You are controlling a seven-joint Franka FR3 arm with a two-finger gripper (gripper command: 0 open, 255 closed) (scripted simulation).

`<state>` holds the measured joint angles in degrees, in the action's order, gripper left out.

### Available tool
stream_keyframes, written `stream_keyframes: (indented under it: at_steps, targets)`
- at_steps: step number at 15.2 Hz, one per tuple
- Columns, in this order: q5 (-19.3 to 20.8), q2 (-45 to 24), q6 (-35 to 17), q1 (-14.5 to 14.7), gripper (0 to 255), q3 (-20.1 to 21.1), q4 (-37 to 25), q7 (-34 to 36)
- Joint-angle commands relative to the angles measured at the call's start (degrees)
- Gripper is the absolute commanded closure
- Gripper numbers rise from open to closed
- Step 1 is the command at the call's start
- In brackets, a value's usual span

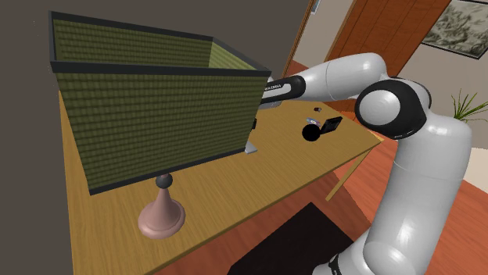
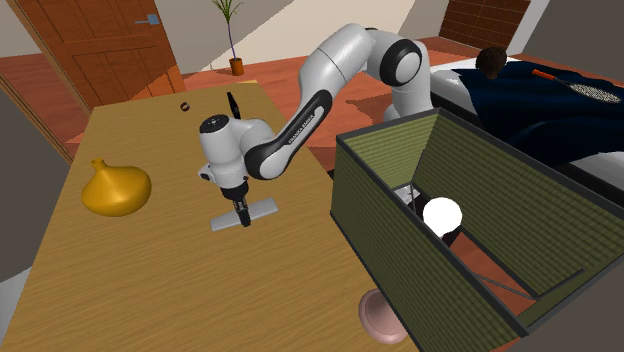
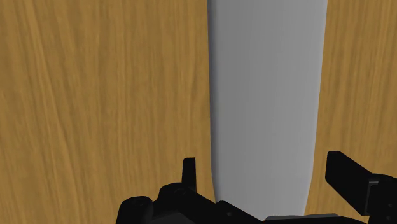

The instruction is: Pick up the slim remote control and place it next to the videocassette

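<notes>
Claw [image 2: 242, 217] spread astride grey remote [image 3: 267, 89], seemingly untouching; lampshade [image 2: 400, 230] near, yellow vase [image 2: 115, 188] apart.

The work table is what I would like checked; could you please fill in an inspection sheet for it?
Surface: wooden table, level.
Job's things: grey slim remote lies flat under the gripper; black videocassette lies apart from it, near the table's end.
Clutter: lamp with green shade and pink base; yellow gourd-shaped vase; small dark round thing.
Grippers: gripper open, fingers either side of the remote, not clasping it.
Cables: nothing seen.
Surroundings: wooden door, potted plant.
</notes>
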<state>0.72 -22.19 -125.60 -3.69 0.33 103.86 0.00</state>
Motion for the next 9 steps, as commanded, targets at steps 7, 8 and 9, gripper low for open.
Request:
stream_keyframes:
  at_steps: [7, 8, 9]
  targets:
    - [0.0, 0.0, 0.0, 0.0, 255, 0.0, 0.0, 0.0]
    - [0.0, 0.0, 0.0, 0.0, 255, 0.0, 0.0, 0.0]
    - [0.0, 0.0, 0.0, 0.0, 255, 0.0, 0.0, 0.0]
